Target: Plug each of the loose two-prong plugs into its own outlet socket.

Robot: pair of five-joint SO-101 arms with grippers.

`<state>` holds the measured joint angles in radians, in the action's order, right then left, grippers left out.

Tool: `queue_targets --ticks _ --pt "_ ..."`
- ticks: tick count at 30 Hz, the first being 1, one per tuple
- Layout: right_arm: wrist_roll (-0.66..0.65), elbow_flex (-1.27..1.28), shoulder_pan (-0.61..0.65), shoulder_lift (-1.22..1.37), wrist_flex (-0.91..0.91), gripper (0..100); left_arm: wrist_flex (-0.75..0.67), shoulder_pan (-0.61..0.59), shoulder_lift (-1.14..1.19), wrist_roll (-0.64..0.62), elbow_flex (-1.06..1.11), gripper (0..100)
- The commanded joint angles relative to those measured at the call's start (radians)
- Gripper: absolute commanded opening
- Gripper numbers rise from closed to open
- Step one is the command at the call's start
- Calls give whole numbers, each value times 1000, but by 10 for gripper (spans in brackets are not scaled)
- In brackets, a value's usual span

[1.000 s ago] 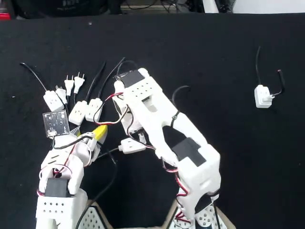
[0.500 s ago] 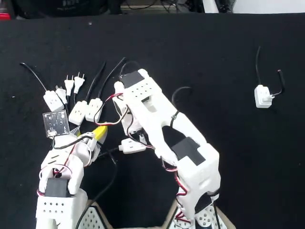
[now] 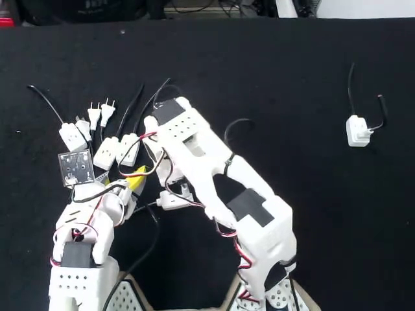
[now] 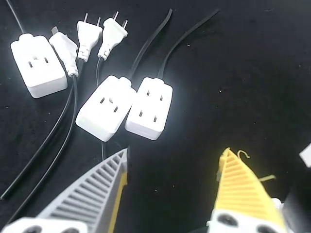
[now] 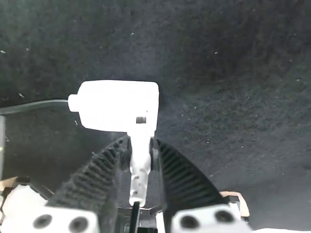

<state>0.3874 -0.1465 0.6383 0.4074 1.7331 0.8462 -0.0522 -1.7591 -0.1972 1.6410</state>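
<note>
Clamping a white two-prong plug (image 5: 140, 167), the right end effector (image 5: 140, 143) holds it nose-on against a white rectangular outlet socket (image 5: 116, 106) on the black counter (image 5: 233, 73). Left end effector (image 4: 175, 153) gapes wide, holding nothing; two white socket blocks (image 4: 103, 114) lie at its 11 o'clock.

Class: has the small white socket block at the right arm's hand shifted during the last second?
Yes. The small white socket block has slid left with the right hand, toward the unmoved pair of white sockets.
</note>
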Motion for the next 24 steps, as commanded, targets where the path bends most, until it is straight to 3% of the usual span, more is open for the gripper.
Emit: queue_targets --ticks 1,7,24 --pt "15 -42 -2 -2 28 12 -6 -12 -11 8 -12 296" --pt "15 -42 -60 -2 28 12 -6 -12 -11 8 -12 296" --pt "12 -105 -61 147 29 11 -6 -12 -11 8 -12 296"
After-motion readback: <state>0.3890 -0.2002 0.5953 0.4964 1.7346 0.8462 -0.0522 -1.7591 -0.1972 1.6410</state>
